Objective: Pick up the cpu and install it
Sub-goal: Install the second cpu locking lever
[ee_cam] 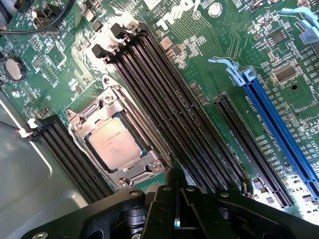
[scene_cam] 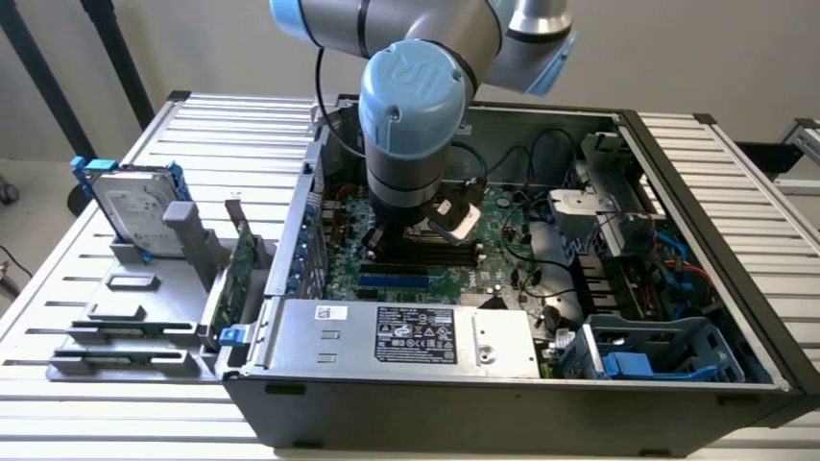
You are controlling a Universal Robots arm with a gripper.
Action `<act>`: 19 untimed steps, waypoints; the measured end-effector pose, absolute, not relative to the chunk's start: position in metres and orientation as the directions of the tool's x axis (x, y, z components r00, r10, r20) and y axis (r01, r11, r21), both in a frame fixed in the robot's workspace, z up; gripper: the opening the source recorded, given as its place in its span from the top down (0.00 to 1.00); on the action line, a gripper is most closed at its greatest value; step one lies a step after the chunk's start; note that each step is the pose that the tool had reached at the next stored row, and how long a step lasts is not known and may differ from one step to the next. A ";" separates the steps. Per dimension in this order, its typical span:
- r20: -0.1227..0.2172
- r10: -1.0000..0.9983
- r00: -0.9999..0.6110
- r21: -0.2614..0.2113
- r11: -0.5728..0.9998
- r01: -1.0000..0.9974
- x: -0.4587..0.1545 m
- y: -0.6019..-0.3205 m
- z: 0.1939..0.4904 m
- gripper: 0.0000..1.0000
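Cpu (ee_cam: 113, 143) seated flat in its socket on the green motherboard (ee_cam: 209, 74), silver top facing up, framed by the metal socket bracket (ee_cam: 130, 175). Black memory slots (ee_cam: 169, 109) run just beside the socket on one side, and a shorter black bank (ee_cam: 70, 154) lies on the other side. A blue expansion slot (ee_cam: 279, 124) sits well apart from the socket, past a black slot. Gripper (ee_cam: 175, 211) hangs just above the board near the socket edge, jaws together with nothing between them, not touching the cpu.

In the exterior view the arm (scene_cam: 410, 106) reaches down into the open computer case (scene_cam: 513, 394), which lies on the slatted worktop (scene_cam: 756, 182). At the exterior view's left, outside the case, a silver hard drive (scene_cam: 129, 206) with blue rails stands upright in a grey holder (scene_cam: 141, 317), with a green expansion card (scene_cam: 234, 274) upright beside it
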State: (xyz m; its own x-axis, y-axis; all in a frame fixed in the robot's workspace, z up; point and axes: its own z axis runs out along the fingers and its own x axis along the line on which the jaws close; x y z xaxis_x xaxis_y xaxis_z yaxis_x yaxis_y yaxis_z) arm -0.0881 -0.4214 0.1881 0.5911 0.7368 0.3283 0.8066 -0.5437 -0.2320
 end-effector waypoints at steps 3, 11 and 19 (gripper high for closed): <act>0.328 0.737 0.591 -0.232 -0.544 0.807 -0.088 -0.421 0.188 0.89; 0.328 0.737 0.591 -0.232 -0.544 0.807 -0.088 -0.421 0.188 0.89; 0.328 0.737 0.591 -0.232 -0.544 0.807 -0.088 -0.421 0.188 0.89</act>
State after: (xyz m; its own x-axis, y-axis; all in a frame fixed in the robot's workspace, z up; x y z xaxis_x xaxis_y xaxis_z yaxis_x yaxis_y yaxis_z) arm -0.0882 -0.4214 0.1881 0.5911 0.7368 0.3283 0.8065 -0.5438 -0.2320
